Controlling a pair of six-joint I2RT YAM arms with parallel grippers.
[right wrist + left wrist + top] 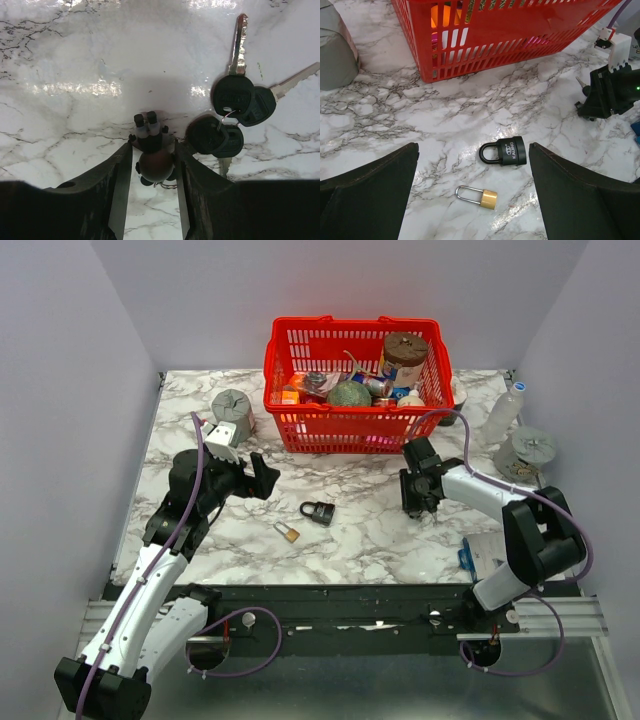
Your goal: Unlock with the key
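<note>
Left gripper (474,150): dark fingers wide apart, empty, cropped at frame bottom, left of black round-bodied padlock (512,151). Small brass padlock with silver shackle (488,199) just beside it. Well right of black padlock: right gripper (153,146) narrow, closing around small dark-red round fob (155,165). Its link to bunch of black-headed silvery keys (235,107) unclear. Keys flat on table, hidden in top view. White grey-veined marble table (370,530). Red plastic basket (300,425) behind padlock. Pale lilac walls (60,360).
</note>
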